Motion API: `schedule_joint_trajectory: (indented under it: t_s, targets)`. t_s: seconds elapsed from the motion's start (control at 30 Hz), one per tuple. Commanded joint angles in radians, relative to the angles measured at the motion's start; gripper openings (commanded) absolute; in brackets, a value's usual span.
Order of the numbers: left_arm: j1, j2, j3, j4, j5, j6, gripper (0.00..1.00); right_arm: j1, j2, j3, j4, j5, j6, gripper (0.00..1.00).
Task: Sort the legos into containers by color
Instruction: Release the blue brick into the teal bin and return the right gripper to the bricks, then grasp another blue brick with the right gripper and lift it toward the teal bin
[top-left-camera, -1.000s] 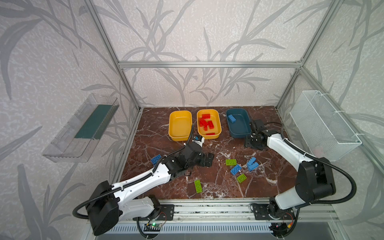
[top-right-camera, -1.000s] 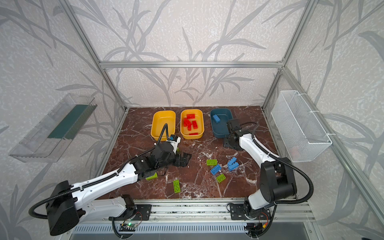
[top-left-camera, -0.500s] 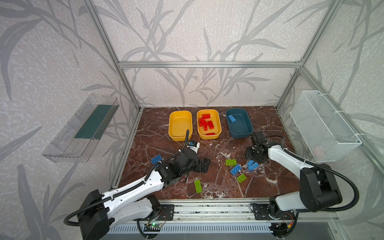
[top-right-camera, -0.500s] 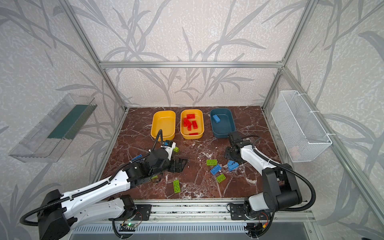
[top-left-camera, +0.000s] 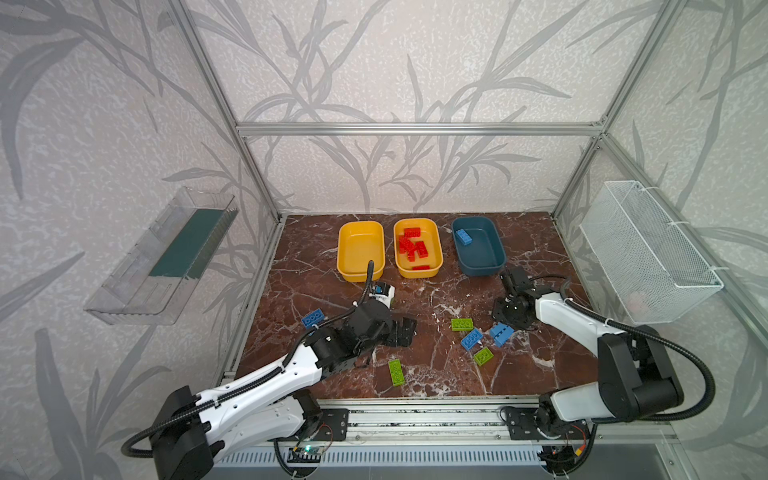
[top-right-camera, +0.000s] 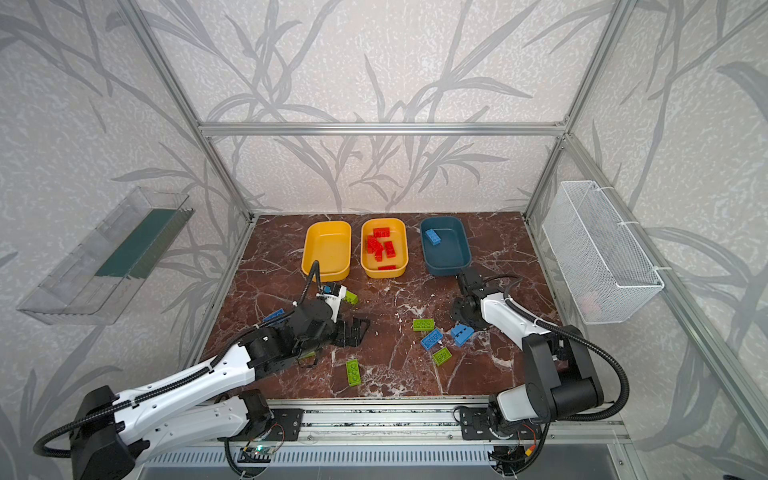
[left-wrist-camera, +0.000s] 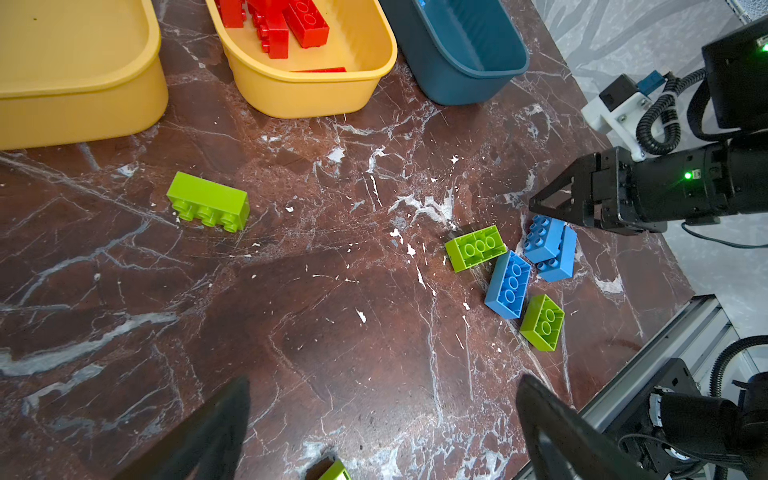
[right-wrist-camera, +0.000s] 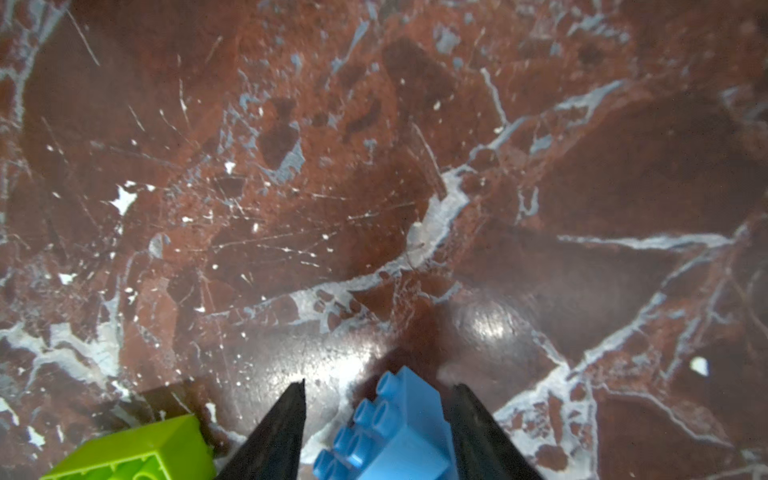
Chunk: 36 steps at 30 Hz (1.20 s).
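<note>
- At the right gripper (right-wrist-camera: 378, 382): parted, astride a light blue brick (right-wrist-camera: 399, 432) on the marble table (right-wrist-camera: 374, 166); snug against one finger, a slight gap to the other.
- At the left gripper (left-wrist-camera: 384, 379): spread wide above the table, gripping nothing, well apart from that brick.
- Just beside the straddled brick: a second blue brick (left-wrist-camera: 509, 284) and two lime bricks (left-wrist-camera: 476, 247).
- In the teal tub (top-left-camera: 494, 266): a lone blue brick (top-left-camera: 462, 237).
</note>
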Motion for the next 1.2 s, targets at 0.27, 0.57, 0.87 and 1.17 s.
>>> schedule_joint_trajectory:
  t_s: [0.27,0.57,0.87,1.17]
  targets:
    - [-0.003,-0.028,-0.022,-0.007,-0.011,0.001,0.99,-0.002,-0.053,-0.027,-0.049,0.007,-0.002,0.59]
    - [-0.003,-0.049,-0.039,-0.018,-0.033,-0.008,0.99,0.012,-0.005,-0.031,-0.01,-0.054,-0.001,0.59]
    - [-0.003,-0.06,-0.055,-0.016,-0.056,-0.01,0.99,0.06,0.06,0.002,-0.006,-0.049,0.003,0.58]
    - [-0.003,-0.085,-0.072,-0.03,-0.091,-0.009,0.99,0.074,0.132,0.042,-0.016,-0.021,0.009,0.32]
